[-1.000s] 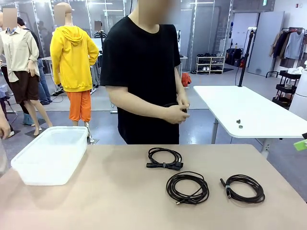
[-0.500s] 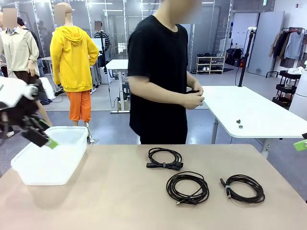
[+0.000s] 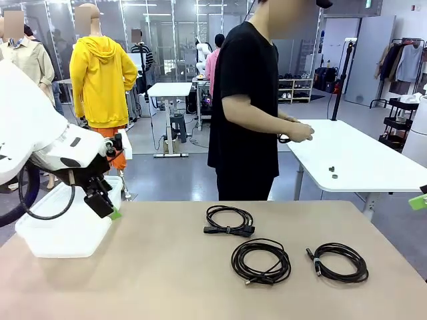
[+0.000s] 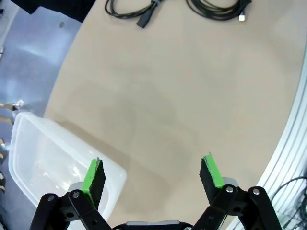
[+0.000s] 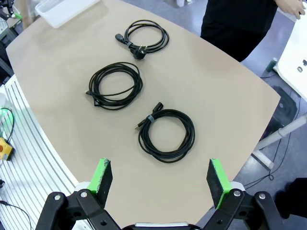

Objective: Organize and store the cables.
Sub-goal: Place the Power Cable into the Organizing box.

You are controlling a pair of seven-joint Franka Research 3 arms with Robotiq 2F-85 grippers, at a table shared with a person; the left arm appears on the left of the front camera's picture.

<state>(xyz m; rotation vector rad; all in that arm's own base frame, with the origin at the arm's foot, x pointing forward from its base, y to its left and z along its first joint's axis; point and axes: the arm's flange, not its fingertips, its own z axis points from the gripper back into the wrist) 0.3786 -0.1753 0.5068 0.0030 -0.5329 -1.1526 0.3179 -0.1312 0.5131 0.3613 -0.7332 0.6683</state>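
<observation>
The left gripper (image 4: 152, 165) has swung in from 9 o'clock within the last second. It now hangs over the near right corner of the translucent white plastic bin (image 3: 60, 248), its jaws spread wide and gripping nothing. The bin looks empty, so storing has likely not begun and this arm seems bound for a first pick.

The three thin black coiled cables have not moved on the tan tabletop (image 3: 167, 280). One round coil (image 3: 229, 221) lies mid-table, tied across with plugs showing. A second coil (image 3: 261, 261) lies at its 5 o'clock. The third coil (image 3: 340, 262) lies at 3 o'clock of that, well apart from the bin.

The person has stepped right. The person's hands (image 3: 298, 131) hold something dark, too small to identify.

The right gripper (image 5: 159, 165) hovers high with its jaws apart and empty.
</observation>
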